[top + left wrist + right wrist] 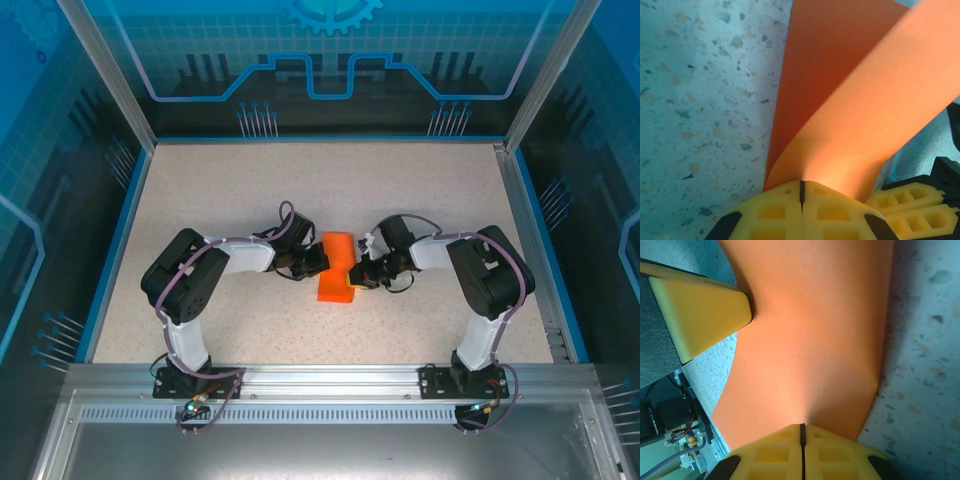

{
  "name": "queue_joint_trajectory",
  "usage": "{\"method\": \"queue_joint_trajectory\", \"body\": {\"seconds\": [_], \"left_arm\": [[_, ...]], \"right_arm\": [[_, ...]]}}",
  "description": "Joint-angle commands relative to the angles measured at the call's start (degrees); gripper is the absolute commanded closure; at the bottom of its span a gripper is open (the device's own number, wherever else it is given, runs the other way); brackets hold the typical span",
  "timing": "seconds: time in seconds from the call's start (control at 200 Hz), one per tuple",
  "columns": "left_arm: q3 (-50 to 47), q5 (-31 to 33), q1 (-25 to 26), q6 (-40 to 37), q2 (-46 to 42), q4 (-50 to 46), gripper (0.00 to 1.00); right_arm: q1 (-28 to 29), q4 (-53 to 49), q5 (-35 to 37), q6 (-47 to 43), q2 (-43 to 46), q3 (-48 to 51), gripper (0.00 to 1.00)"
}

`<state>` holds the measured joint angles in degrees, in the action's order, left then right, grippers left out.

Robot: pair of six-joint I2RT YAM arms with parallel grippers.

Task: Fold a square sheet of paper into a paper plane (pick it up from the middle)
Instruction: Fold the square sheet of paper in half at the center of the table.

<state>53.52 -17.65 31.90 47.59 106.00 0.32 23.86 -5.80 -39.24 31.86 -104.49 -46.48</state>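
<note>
The square sheet of paper (337,266) is bright orange and bowed, resting on the middle of the table between both grippers. My left gripper (316,263) pinches its left edge. In the left wrist view the yellow jaws (801,183) meet with the paper (855,100) rising from their tip in a curved fold. My right gripper (360,271) pinches the opposite edge. Its jaws (802,426) are closed where the sheet (810,340) curves away. A left fingertip (700,315) touches the paper's far side in the right wrist view.
The speckled table (300,180) has a blue rim and glass walls on three sides. An aluminium rail (330,380) runs along the near edge by the arm bases. The right gripper's yellow fingers (912,205) sit close beside the left jaws.
</note>
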Motion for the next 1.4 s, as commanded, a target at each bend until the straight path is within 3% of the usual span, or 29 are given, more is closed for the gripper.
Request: {"method": "queue_joint_trajectory", "body": {"seconds": [0.0,0.235,0.625,0.93,1.17,1.396], "left_arm": [[-0.94,1.92,0.65,-1.28,1.60,-4.72,1.00],[-0.87,1.83,0.71,-1.32,1.54,-4.68,1.00],[-1.16,1.77,0.71,-1.45,1.27,-4.37,1.00],[-1.94,1.79,0.69,-1.53,1.14,-3.78,1.00],[-3.06,1.79,0.70,-0.96,1.41,-2.48,1.00],[-3.38,1.97,0.66,-1.10,1.23,-2.80,1.00]], "right_arm": [[0.74,-0.87,1.47,-1.01,0.10,1.81,0.93],[2.47,0.22,-0.28,0.21,7.85,3.12,0.91],[3.55,2.59,1.78,0.62,1.62,6.57,0.92],[4.37,2.11,-0.28,1.37,9.41,7.51,0.91],[5.75,3.96,0.83,1.72,4.77,9.50,0.91],[5.76,-0.30,4.23,0.33,4.04,9.32,0.92]]}}
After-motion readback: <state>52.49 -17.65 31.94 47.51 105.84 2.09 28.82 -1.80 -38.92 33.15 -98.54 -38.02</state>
